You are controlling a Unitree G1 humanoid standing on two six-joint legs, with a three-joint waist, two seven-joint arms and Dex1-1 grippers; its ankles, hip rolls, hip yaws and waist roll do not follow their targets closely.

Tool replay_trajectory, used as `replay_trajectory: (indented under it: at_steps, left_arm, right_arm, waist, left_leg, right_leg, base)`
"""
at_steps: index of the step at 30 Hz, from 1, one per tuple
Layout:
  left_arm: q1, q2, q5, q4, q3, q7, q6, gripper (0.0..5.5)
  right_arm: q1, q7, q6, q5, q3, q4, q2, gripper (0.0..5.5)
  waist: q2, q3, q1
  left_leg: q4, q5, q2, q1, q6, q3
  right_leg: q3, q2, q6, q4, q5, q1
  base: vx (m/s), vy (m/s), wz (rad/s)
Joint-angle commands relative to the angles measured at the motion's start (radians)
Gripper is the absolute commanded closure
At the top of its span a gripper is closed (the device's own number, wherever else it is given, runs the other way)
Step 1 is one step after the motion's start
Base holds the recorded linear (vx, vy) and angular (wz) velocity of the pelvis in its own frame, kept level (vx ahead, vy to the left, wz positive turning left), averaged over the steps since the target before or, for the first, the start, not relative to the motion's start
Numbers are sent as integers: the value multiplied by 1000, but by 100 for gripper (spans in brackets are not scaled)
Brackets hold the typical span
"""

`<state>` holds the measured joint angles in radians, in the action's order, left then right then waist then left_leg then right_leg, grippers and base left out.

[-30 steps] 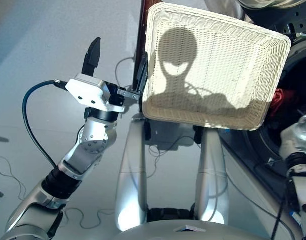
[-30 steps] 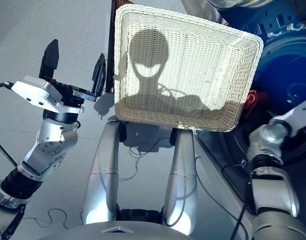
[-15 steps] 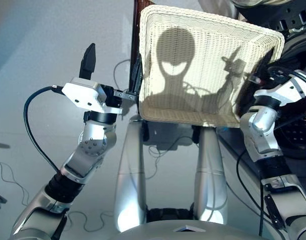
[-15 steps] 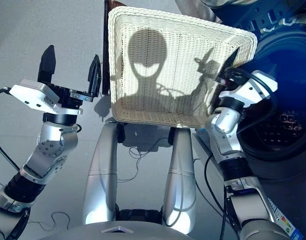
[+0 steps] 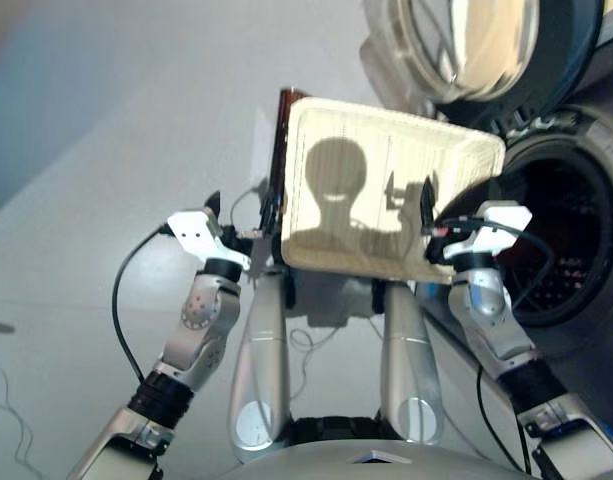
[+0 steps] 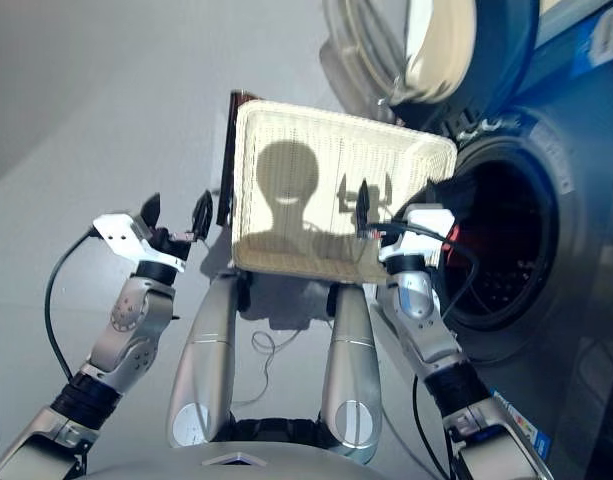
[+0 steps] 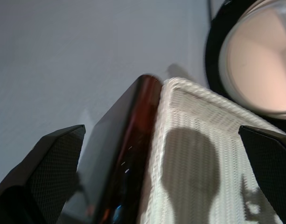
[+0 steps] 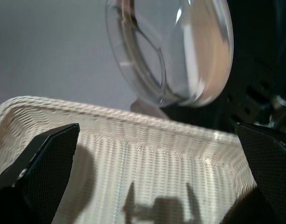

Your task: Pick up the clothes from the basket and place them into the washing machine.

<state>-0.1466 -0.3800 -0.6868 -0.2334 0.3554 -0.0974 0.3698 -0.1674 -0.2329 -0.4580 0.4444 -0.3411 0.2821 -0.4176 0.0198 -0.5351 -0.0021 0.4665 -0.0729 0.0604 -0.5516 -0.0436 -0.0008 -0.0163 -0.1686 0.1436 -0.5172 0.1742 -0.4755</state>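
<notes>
Between the two raised arms sits the basket point(image 5: 386, 195), a cream-white wicker tray on a dark stand, and nothing lies in it: only the robot's own shadow falls across the weave. Just to its right is the washing machine point(image 6: 546, 300), its round door point(image 5: 466, 45) swung open above and behind the basket's far rim. Inside the dark drum point(image 5: 546, 240) a small patch of coral-red cloth point(image 6: 469, 240) shows near the front edge; the navy and black pieces cannot be made out, though the drum is too dark to say where they lie.

Both arms carry nothing. The left gripper point(image 5: 241, 222) hangs beside the basket's left edge with its two black fingers spread wide, and its wrist view confirms the gap with only the basket rim and stand between them. The right gripper point(image 6: 374, 205) hovers over the basket's right end, close to the drum mouth, fingers likewise parted and holding no cloth.

Judging by the bare basket, the loading step looks finished or very nearly so. The next move calls for little more than gripping the basket by its rims, then lifting and tilting it.
</notes>
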Motion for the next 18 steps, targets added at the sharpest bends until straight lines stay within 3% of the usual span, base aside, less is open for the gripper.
replay_trajectory:
  at_steps: [1,7,18]
  left_arm:
    - [-38,26,43,-71,-22,52,34,0]
    - [50,43,142,-287,-91,130,24,0]
    - [200,87,306,-638,-184,194,-36,0]
  right_arm:
    - [-12,81,7,68,41,41,4,0]
    - [101,225,72,98,68,217,36,0]
    - [225,323,180,-53,107,628,82,0]
  waist:
    - [-12,27,10]
    - [0,164,15]
    - [15,361,27]
  left_leg:
    - [-105,-1,-43,184,13,41]
    - [-267,27,-42,368,-2,33]
    - [-486,61,-34,600,-5,33]
  right_leg:
    - [-30,50,-29,78,-112,66]
    - [-76,49,-11,229,-130,250]
    - [-111,38,13,441,-175,481]
  base:
    - [138,-5,43]
    - [180,9,137]
    - [160,23,67]
